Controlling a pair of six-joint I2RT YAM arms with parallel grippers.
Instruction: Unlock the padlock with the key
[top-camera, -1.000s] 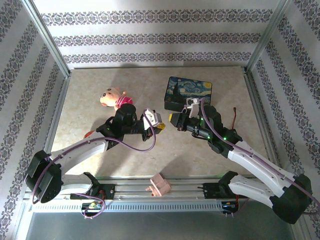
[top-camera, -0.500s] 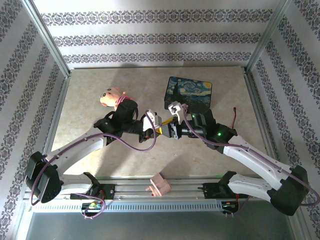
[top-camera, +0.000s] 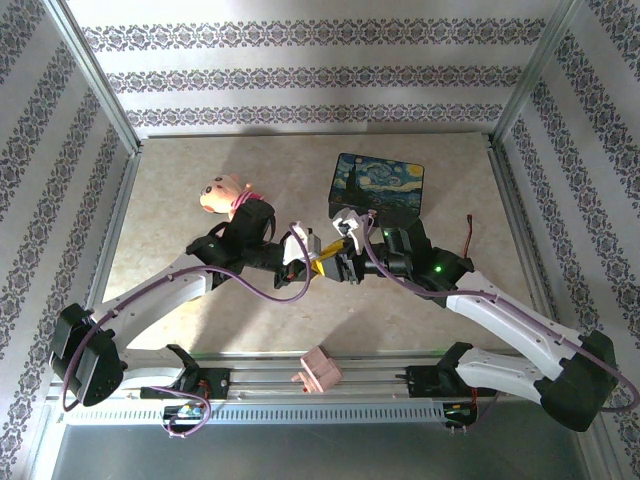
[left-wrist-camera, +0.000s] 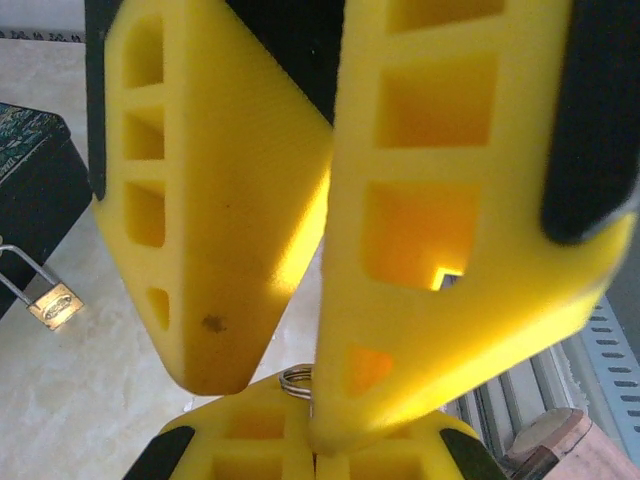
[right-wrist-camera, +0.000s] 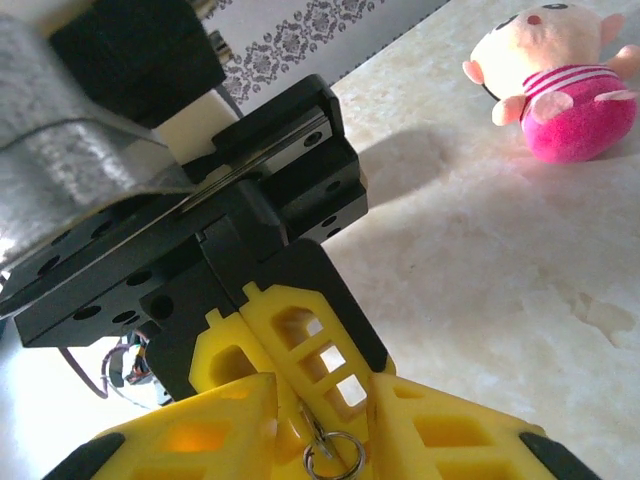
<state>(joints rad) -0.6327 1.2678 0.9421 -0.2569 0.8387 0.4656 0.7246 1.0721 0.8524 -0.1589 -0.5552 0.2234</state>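
Table (top-camera: 160, 230): pale marbled top, patterned walls on three sides

Left arm (top-camera: 165, 295) and right arm (top-camera: 505, 320): both reach in toward mid-table, and their wrists meet just in front of the painted box (top-camera: 380, 183), which has a dark blue swirled lid and sits far-centre

Plush toy (top-camera: 226, 194): pink and cream, lying left of the box, just behind the left wrist

Pink block (top-camera: 318, 371): sits on the rail (top-camera: 390, 385) at the near edge, between the two arm bases

Left gripper (left-wrist-camera: 315, 445): yellow fingers clenched tight, pinching the key (right-wrist-camera: 313, 425). Only a thin metal sliver shows at the seam. A small split ring (left-wrist-camera: 295, 378) pokes out past the tips. Key is held up off the table top

Right gripper (right-wrist-camera: 328, 382): jaws part-way apart, nose to nose with the left gripper, one finger on each side of the left's tips. The ring sits in the gap. Cannot tell whether the pads press on anything

Padlock (left-wrist-camera: 55, 305): tiny, brass, lying on the table just beside the box's corner. Its thin silvery shackle (left-wrist-camera: 22, 268) runs up toward the box wall, and what it hooks into is cut off at the frame edge. It lies apart from both grippers and from the key
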